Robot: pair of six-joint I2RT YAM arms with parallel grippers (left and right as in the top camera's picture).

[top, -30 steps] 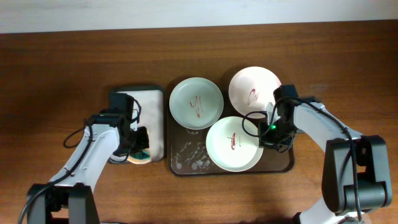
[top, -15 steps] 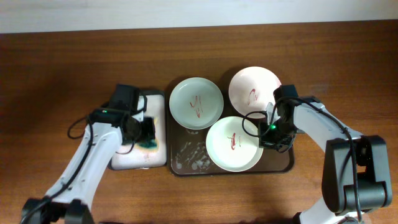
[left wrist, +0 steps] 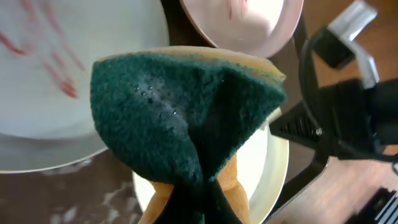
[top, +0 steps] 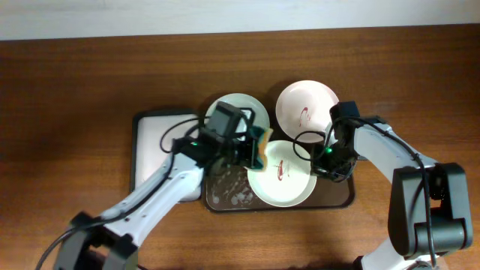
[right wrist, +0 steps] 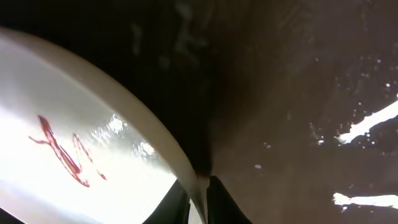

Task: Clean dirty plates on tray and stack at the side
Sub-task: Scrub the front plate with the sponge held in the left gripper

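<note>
**Sponge above the plates, right hand on a rim**

From overhead, the brown tray (top: 217, 198), flecked with foam, held three red-streaked plates. A green plate (top: 238, 106) lay at the back left, a pinkish plate (top: 307, 105) at the back right, and a front plate (top: 289, 184) nearest the robot. The left gripper (top: 251, 148) was clamped on a sponge (top: 262, 145) by the front plate's left edge. The right gripper (top: 325, 160) pinched that plate's right rim. A small white-lined tray (top: 154, 146) sat just beside the brown one.

From the left wrist, the folded sponge (left wrist: 180, 118), green over yellow, filled the view above all three plates.

From the right wrist, the front plate (right wrist: 81, 143) had its rim between the closed fingers (right wrist: 221, 200), with the foamy tray (right wrist: 311, 93) beyond it.
</note>
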